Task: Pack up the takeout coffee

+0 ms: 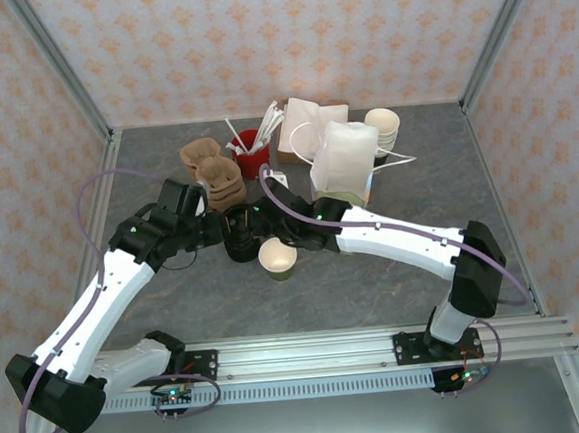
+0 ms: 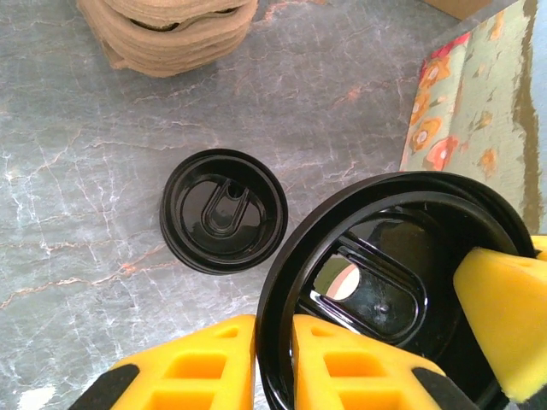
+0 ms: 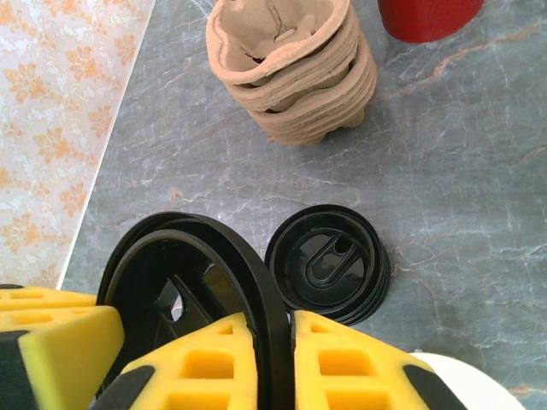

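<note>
The olive-green cup (image 1: 278, 258), cream inside, stands open and lidless on the table just in front of both grippers; its pale rim (image 3: 461, 380) shows at the lower right of the right wrist view. A black lid (image 2: 385, 282) hangs between the two grippers above the table. My left gripper (image 2: 273, 329) is shut on its near rim. My right gripper (image 3: 275, 320) is shut on the opposite rim (image 3: 197, 273), where two nested black edges show. In the top view the left gripper (image 1: 220, 225) and right gripper (image 1: 268, 223) meet over the lid.
A squat pile of black lids (image 3: 329, 260) sits on the table under the grippers. Behind it are stacked brown pulp carriers (image 1: 218, 177), a red cup with straws (image 1: 250, 151), a white paper bag (image 1: 343, 162) and nested cups (image 1: 383, 129).
</note>
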You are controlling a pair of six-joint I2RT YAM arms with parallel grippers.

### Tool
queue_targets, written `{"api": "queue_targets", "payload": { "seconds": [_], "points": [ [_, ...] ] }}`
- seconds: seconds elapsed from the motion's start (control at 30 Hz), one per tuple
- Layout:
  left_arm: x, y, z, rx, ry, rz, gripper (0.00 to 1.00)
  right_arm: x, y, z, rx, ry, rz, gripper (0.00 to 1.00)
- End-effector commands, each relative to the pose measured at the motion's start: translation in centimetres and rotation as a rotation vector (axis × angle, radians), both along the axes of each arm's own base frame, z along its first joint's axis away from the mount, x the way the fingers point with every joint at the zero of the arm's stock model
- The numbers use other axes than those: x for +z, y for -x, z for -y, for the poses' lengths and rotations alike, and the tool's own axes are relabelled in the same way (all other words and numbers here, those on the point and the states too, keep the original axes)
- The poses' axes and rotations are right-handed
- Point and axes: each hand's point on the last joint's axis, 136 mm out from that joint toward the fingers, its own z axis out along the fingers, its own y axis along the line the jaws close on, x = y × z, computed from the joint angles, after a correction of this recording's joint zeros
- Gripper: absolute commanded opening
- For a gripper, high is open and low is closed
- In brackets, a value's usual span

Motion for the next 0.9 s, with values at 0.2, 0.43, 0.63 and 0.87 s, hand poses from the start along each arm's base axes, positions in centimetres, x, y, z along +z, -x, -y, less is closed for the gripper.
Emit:
{"api": "queue_targets", "payload": {
  "seconds": [0.2,0.43,0.63,0.87],
  "points": [
    [4.6,0.5,1.0,-0.102,0.041,0.138,0.51,1.3,-0.3,1.8,-0.016,-0.016,-0.022,0.0],
    [11.0,2.4,1.0,-0.284,-0.031,0.352,0.59,2.0,1.1,3.8,0.02,-0.062,-0.137,0.0],
    [13.1,5.4,3.0,-0.534,-0.131,0.49,0.57,4.0,3.9,5.3,0.093,-0.122,-0.271,0.0],
    [13.0,8.3,6.0,-0.815,-0.417,0.635,0.5,7.0,7.2,8.8,0.12,-0.197,-0.327,0.0]
  ]
}}
